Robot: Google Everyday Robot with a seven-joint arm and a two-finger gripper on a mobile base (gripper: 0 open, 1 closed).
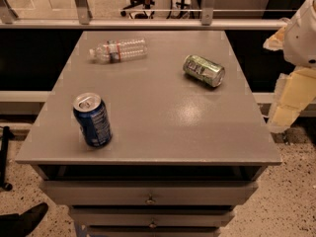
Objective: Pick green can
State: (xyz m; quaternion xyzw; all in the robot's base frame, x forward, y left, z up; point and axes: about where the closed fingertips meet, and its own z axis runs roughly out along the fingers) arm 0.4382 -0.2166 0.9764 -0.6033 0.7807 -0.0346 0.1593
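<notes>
The green can (203, 70) lies on its side on the far right part of the grey table top (163, 127). Its label is green and silvery-white, and one silver end faces right. My gripper (289, 100), with pale yellow parts under a white arm housing, hangs off the table's right edge. It is to the right of the can and apart from it, and holds nothing that I can see.
A blue can (92, 120) stands upright at the near left. A clear plastic bottle (118, 50) lies on its side at the far left. Drawers (150, 197) are below the top. A rail with glass (148, 23) runs behind. A dark shoe (22, 220) is on the floor at the bottom left.
</notes>
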